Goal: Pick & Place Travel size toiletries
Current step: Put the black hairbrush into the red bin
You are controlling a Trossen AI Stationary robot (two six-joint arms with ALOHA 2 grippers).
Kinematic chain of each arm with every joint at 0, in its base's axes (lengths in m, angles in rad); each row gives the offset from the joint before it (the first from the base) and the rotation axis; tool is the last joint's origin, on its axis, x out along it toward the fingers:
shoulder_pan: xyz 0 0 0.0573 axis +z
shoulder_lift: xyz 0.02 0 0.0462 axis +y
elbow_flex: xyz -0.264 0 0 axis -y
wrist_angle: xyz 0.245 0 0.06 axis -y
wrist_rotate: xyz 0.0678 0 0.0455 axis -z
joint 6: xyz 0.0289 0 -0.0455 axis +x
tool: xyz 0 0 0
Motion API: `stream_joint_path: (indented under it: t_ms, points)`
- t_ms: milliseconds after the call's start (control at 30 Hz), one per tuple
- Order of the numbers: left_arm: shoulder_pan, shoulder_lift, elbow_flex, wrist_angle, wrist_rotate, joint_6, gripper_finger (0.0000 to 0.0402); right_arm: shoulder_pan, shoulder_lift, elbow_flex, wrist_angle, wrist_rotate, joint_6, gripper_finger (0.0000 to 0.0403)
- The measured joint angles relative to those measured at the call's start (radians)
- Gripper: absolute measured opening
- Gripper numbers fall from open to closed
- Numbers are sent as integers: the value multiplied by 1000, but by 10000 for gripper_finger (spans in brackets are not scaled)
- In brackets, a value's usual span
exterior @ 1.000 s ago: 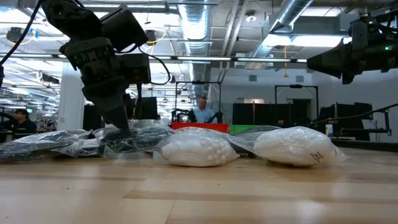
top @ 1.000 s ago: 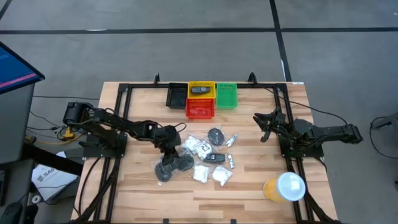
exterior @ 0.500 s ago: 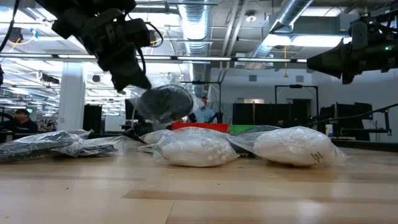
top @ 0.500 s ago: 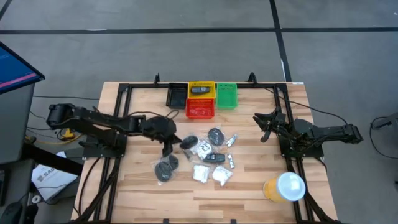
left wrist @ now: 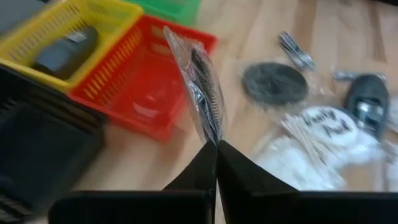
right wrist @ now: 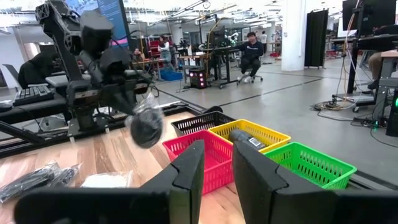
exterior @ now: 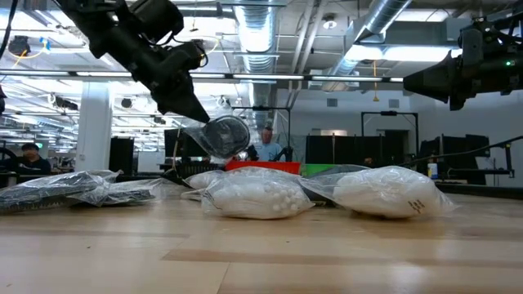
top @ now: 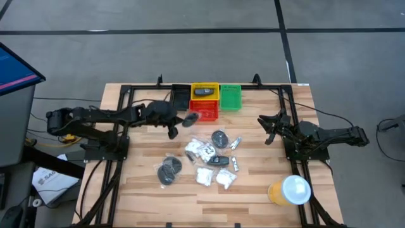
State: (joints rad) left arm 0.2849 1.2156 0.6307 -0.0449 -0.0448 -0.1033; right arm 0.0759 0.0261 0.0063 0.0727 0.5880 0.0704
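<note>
My left gripper point(top: 180, 124) point(left wrist: 216, 146) is shut on a clear plastic packet with a dark grey round disc point(top: 192, 118) point(exterior: 222, 135), held in the air just in front of the red bin point(top: 204, 111). The other toiletries lie mid-table. Among them are another disc packet point(top: 219, 137), a pair of discs point(top: 169, 170), white packets point(top: 205, 176), a black oblong piece point(top: 219, 160) and silvery tubes point(top: 235, 144). My right gripper point(top: 267, 130) point(right wrist: 217, 165) waits open at the table's right, above the tabletop. My left gripper pinches the packet's plastic edge point(left wrist: 210, 135) between its two fingertips. The fingers come from the table's left, slanting downward. The packet stands out beyond the fingertips, lifted clear of the table, with the disc point(left wrist: 204, 87) edge-on to the wrist camera.
Four bins stand at the far edge: black point(top: 180, 96), yellow point(top: 205, 92) with a dark item inside, red, and green point(top: 230, 97). An orange cup with a white lid point(top: 291, 190) stands near the front right. Bare wood lies near the front left.
My left gripper, shut on the disc packet, has risen from the near-left of the pile and swung toward the far edge and the red bin. It has tipped from pointing steeply down to a shallower slant. The packet is lifted clear of the table.
</note>
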Motion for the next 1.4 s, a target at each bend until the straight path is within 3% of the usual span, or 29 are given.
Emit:
stream_joint_path:
  t_ms: [300, 767, 933, 1400]
  points:
    - [81, 41, 91, -2, 8, 144, 0, -1, 0, 0, 2, 0, -2, 76]
    - [165, 353, 323, -4, 66, 359, 0, -1, 0, 0, 2, 0, -2, 76]
    - [176, 419, 392, -78, 77, 443, 0, -1, 0, 0, 1, 0, -2, 76]
    - [177, 469, 413, -139, 148, 510, 0, -1, 0, 0, 0, 0, -2, 76]
